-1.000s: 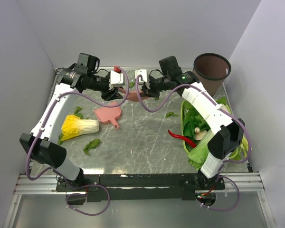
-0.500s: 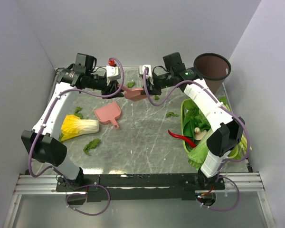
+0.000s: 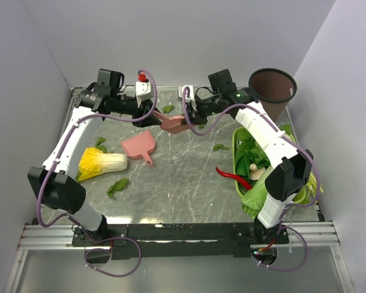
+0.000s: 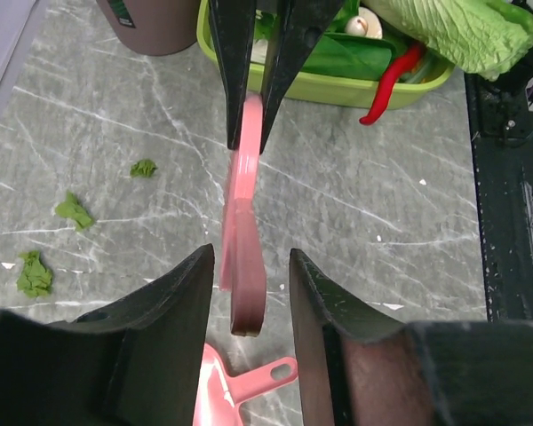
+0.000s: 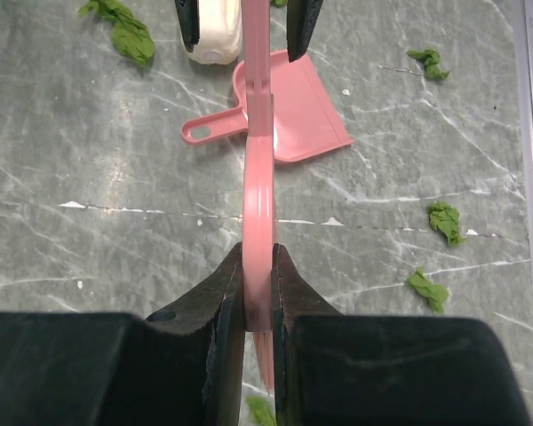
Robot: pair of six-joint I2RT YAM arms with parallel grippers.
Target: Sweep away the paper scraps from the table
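Where the two arms meet over the far middle of the table (image 3: 183,183), the right gripper (image 5: 258,259) pinches one pink brush (image 5: 258,191) between its two fingers. The left gripper (image 4: 249,262) stands spread, one finger on either side of the brush's other end, with a sliver of gap on each side. The brush is held on edge above the top, its long axis running left to right from one gripper to the other. One pink dustpan (image 3: 138,145) lies flat just near and left of it, its handle pointing near and slightly right. Paper scraps (image 3: 219,147): six can be counted from above, all lying on the table. One lies on the far side between the grippers, one just near the right gripper, one at right centre beside the basket, two close together at the left just beyond the cabbage, and the largest at near left. That largest scrap is elongated, its long axis running from near left to far right. Also shown are one yellow-and-white cabbage (image 3: 104,163) with its leafy end to the left, one lime-green basket (image 3: 235,143) of leafy vegetables at right, one red chilli (image 3: 232,176) at the basket's left rim, and one brown bin (image 3: 272,85) in the far right corner.
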